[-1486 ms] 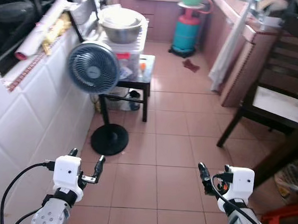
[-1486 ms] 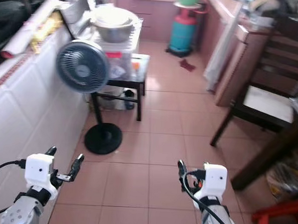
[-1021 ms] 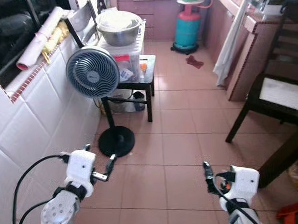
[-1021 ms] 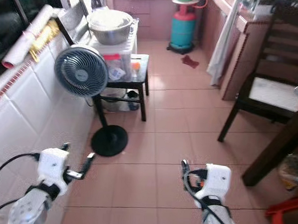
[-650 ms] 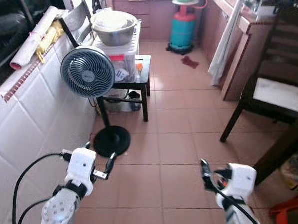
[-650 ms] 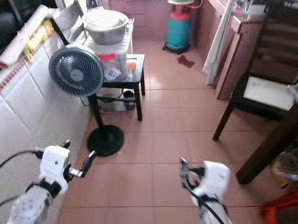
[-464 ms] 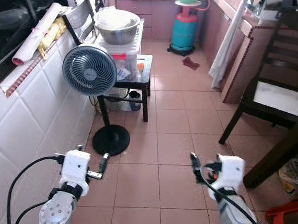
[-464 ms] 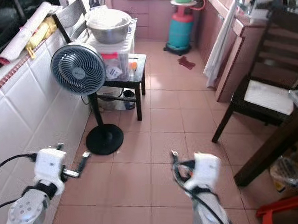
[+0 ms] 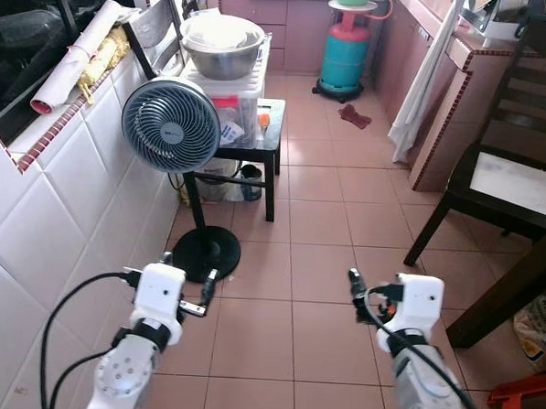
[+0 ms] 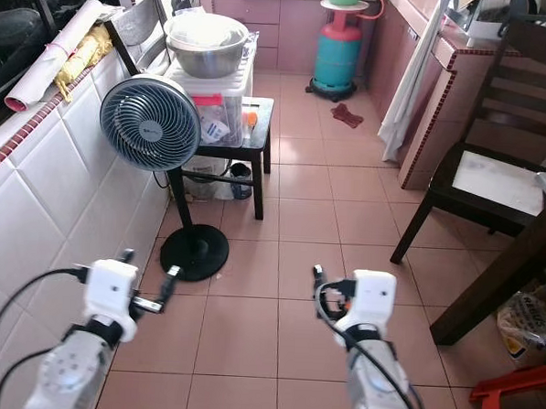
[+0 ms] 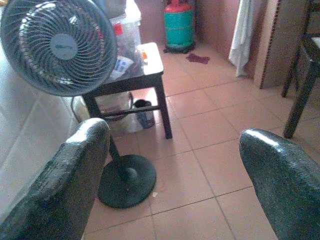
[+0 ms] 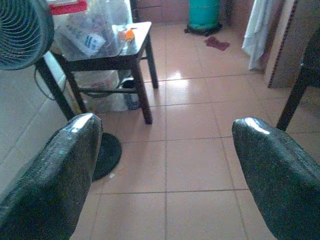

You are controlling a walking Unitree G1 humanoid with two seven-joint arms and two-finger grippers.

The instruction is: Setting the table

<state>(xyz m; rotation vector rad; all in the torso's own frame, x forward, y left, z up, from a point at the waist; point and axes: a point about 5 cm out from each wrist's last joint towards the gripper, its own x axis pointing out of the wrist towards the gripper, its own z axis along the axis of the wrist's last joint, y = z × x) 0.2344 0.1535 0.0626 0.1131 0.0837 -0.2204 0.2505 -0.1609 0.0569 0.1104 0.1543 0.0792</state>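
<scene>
Both arms are held low in front of me over the tiled floor. My left gripper [image 9: 189,268] is open with nothing between its fingers [image 11: 65,185], and it points toward the standing fan. My right gripper [image 9: 367,288] is also open and empty, its fingers [image 12: 280,175] spread wide over bare tiles. A dark wooden table leg [image 9: 511,286] stands at the right edge, with a dark chair [image 9: 505,180] with a pale seat beside it. A large metal bowl [image 9: 222,44] rests on a plastic box at the back left.
A standing fan [image 9: 172,124] with a round black base [image 9: 206,253] is close on the left by the white tiled wall [image 9: 44,211]. Behind it is a small black side table [image 9: 258,149]. A teal gas cylinder [image 9: 341,54], a hanging cloth [image 9: 424,80] and a red stool [image 9: 528,401] are also around.
The whole picture has swayed and shifted only slightly, so the camera has barely moved. Both grippers stay open and empty, and the right one now shows a little further left.
</scene>
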